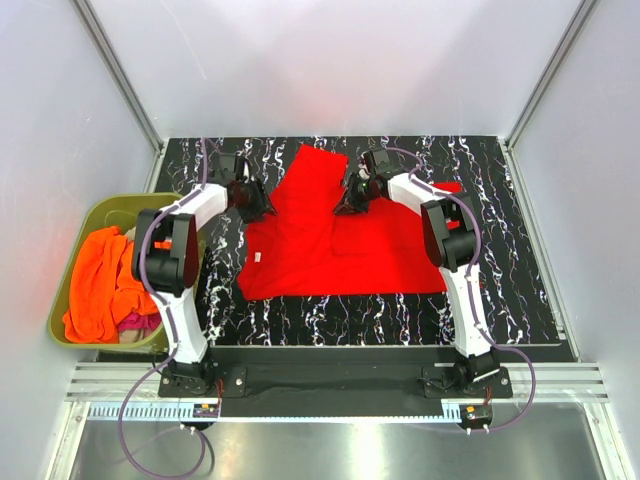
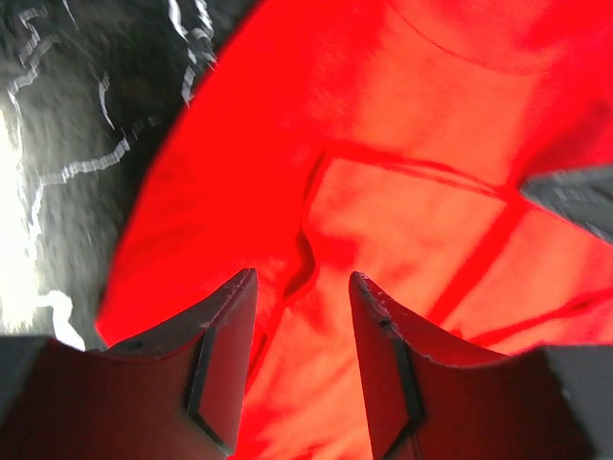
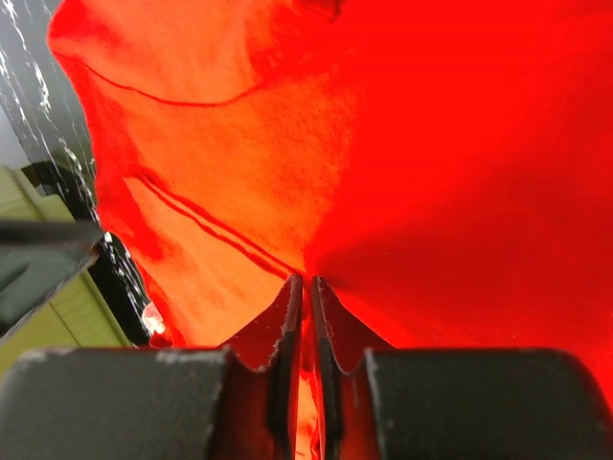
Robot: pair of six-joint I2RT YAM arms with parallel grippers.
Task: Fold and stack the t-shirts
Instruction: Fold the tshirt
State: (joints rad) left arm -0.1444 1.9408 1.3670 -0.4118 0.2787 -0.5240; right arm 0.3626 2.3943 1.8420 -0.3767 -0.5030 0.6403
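Observation:
A bright red t-shirt (image 1: 340, 245) lies spread on the black marbled table (image 1: 510, 250), with a small white neck label (image 1: 258, 260) at its left edge. My left gripper (image 1: 258, 205) is open at the shirt's upper left edge; in the left wrist view (image 2: 303, 280) its jaws stand apart over red cloth with a fold between them. My right gripper (image 1: 352, 200) is shut on a pinch of the red shirt (image 3: 383, 144), its fingers (image 3: 287, 307) closed with cloth between them. An orange shirt (image 1: 105, 285) and a magenta one (image 1: 138, 322) lie in the tub.
An olive-green tub (image 1: 85, 222) stands off the table's left side, holding the heaped shirts. White walls and metal frame posts enclose the table. The arm bases sit on a rail at the near edge.

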